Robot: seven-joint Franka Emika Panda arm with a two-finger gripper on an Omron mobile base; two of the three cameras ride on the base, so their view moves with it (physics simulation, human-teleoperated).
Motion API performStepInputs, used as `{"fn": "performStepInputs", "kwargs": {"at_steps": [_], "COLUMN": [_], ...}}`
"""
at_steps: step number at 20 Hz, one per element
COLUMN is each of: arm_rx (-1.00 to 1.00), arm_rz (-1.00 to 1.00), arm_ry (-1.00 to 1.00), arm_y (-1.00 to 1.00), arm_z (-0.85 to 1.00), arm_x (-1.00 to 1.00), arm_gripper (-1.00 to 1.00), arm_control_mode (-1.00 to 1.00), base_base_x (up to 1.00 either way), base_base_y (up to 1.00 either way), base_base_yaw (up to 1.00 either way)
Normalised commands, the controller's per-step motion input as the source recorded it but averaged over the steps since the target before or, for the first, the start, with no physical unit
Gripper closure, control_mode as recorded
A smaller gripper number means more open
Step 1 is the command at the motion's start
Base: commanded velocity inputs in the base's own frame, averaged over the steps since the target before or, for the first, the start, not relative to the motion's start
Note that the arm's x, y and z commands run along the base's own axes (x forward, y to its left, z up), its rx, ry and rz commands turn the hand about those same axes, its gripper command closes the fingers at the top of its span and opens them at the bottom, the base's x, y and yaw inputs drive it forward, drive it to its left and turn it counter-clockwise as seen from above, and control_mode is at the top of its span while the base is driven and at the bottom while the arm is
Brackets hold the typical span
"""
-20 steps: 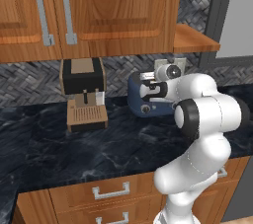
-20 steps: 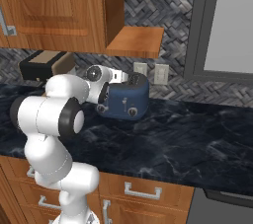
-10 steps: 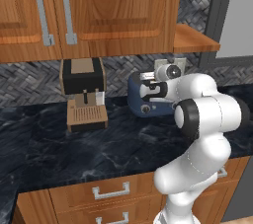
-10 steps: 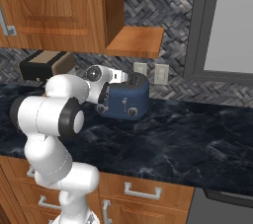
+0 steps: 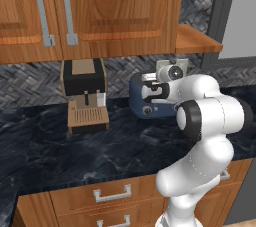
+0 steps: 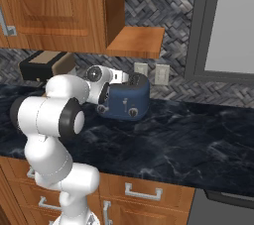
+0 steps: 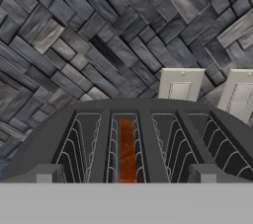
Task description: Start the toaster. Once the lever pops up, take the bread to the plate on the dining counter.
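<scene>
The dark-blue toaster [image 5: 150,105] [image 6: 128,101] stands on the black counter against the herringbone wall. My gripper [image 5: 150,87] [image 6: 111,90] hovers at its front upper edge, pointing toward the wall. In the hand view the toaster's top [image 7: 148,112] shows several wire-lined slots, and a narrow orange-brown edge of the bread [image 7: 127,149] stands in the second slot from the left. The fingertips [image 7: 45,173] sit wide apart at the bottom, open, with nothing between them. The plate and the dining counter are out of view.
A black-and-tan coffee machine [image 5: 84,93] stands left of the toaster. Two wall outlets [image 7: 179,87] sit behind it. Wooden cabinets [image 5: 100,11] and a shelf [image 5: 197,38] hang above. A dark-framed panel [image 6: 228,26] rises at the right. Drawers [image 5: 112,193] line the counter front.
</scene>
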Motion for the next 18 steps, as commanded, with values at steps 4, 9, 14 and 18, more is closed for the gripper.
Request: {"fn": "performStepInputs", "kwargs": {"at_steps": [4,9,14,18], "arm_rx": [0.00,0.00,0.00,0.00], "arm_rz": [0.00,0.00,0.00,0.00], "arm_ry": [0.00,0.00,0.00,0.00], "arm_y": [0.00,0.00,0.00,0.00], "arm_z": [0.00,0.00,0.00,0.00], "arm_x": [0.00,0.00,0.00,0.00], "arm_gripper": [-1.00,-1.00,-1.00,-1.00], "arm_control_mode": [-1.00,-1.00,-1.00,-1.00], "base_base_x": [0.00,0.00,0.00,0.00], "base_base_y": [0.00,0.00,0.00,0.00], "base_base_yaw": [0.00,0.00,0.00,0.00]}}
